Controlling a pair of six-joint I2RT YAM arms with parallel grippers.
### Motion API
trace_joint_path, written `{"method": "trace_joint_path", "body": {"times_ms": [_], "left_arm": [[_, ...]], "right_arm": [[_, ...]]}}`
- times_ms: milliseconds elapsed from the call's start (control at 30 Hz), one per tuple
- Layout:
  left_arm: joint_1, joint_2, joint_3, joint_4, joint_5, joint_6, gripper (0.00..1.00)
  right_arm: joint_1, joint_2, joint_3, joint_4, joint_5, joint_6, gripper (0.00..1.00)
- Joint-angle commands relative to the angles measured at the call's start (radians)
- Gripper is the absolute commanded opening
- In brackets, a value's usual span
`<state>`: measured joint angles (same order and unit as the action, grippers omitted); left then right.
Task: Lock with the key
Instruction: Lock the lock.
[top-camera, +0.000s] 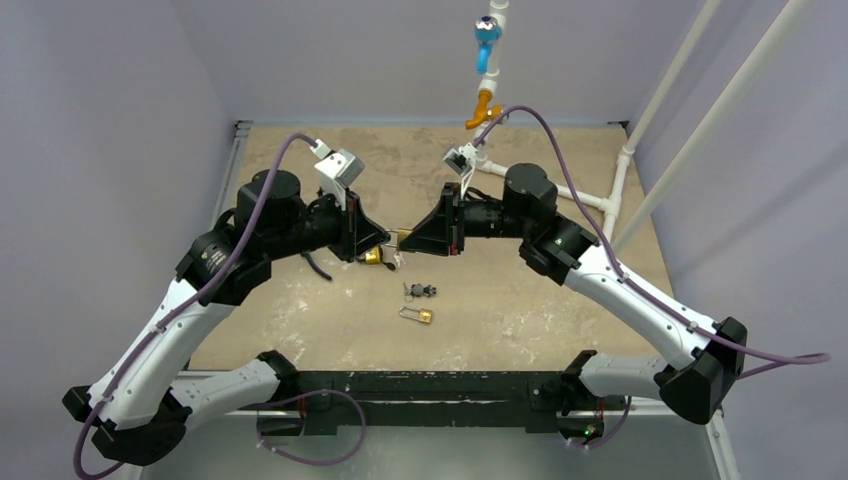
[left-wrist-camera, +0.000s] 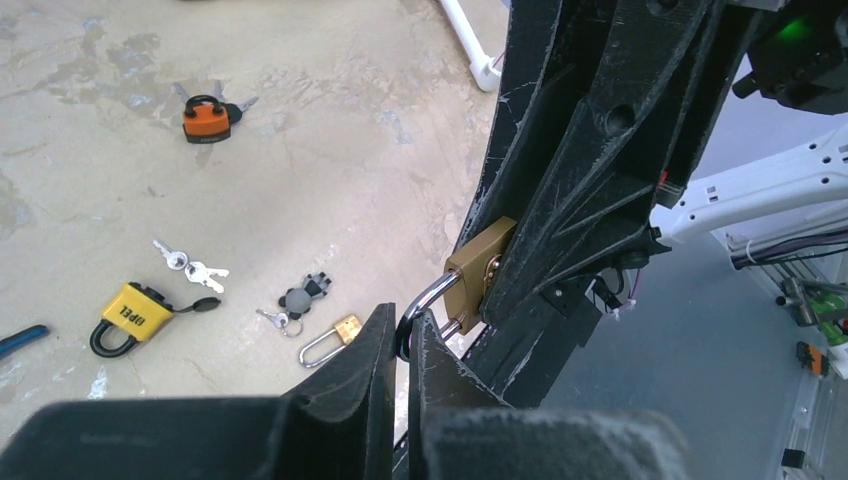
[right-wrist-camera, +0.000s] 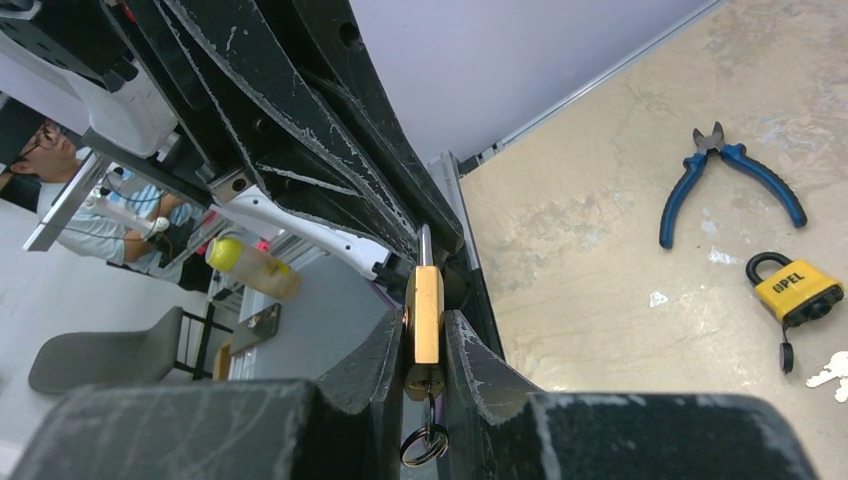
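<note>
Right gripper (right-wrist-camera: 424, 325): nearest the lens in right wrist view. Fingers narrow, clamped flat on both faces of brass padlock (right-wrist-camera: 424, 300) body.
Left gripper (left-wrist-camera: 402, 320): tips pinched almost together on the bend of the shackle (left-wrist-camera: 425, 300).
Padlock location: mid-air betw. the two grippers, over the middle of the table (top-camera: 520, 300), clear of the surface.
Padlock long axis: approx. level, running left–right across top view. Shackle end twd left arm, keyway end twd right arm.
Shackle state: one leg enters the body. Whether the 2nd leg is seated, can't tell.
Key: key ring (right-wrist-camera: 427, 440) shows at the body's keyway end, betw. the right fingers. Key blade itself hidden.
Padlocks, count: 4.
- brass padlock, held
- small brass padlock (left-wrist-camera: 330, 338), flat on table
- yellow padlock (left-wrist-camera: 130, 315), marked OPEL
- orange padlock (left-wrist-camera: 205, 118), well apart from the others
Key sets on table, count: 3.
- silver keys (left-wrist-camera: 190, 265), near yellow padlock
- bunch w/ dark fob (left-wrist-camera: 300, 298), just beside small brass padlock
- keys (left-wrist-camera: 235, 103) touching orange padlock
Black piece (left-wrist-camera: 205, 304): 1, on a cord from yellow padlock. Key or tag, can't tell.
Pliers (right-wrist-camera: 725, 175): 1 pr, blue handles, flat on table near yellow padlock.
</note>
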<state>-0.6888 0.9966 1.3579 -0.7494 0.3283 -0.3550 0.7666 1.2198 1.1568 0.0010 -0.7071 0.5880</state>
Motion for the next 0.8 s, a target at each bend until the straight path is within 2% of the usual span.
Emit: {"method": "trace_joint_path", "body": {"times_ms": [0,567,767], "left_arm": [[-0.079,0.055,0.037,0.127,0.202,-0.065,0.0],[-0.128,0.066,0.052,0.147,0.208,-0.083,0.0],[-0.135,0.066,0.045,0.182,0.25,-0.11,0.0]], "right_arm": [[0.053,0.036,0.066,0.12,0.114,-0.028,0.0],[0.057,0.052,0.068,0.097,0.143,-0.04,0.0],[0.06,0.058,0.069,0.094,0.15,-0.04,0.0]]}}
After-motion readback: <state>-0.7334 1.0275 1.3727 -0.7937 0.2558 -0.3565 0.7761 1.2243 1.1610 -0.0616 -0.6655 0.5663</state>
